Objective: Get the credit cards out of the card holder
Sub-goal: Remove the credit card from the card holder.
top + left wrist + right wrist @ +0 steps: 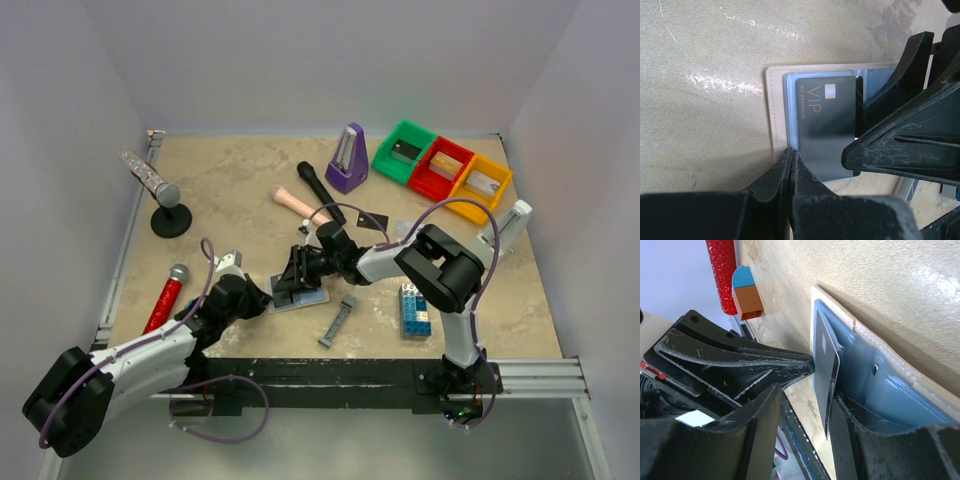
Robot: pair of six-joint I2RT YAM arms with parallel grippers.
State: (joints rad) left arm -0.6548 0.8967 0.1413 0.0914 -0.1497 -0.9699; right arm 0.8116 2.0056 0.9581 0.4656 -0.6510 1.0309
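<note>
Your free room: bare table far-left of the card holder; grey bar and brick stack near its right.

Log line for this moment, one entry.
left jaws shut at card holder edge | right jaws open, straddling black VIP card | card partly out

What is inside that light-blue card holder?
A black card marked VIP sits in a blue pocket of the card holder, sticking partly out. Whether more cards lie beneath it cannot be seen; this card covers the pocket.
</note>
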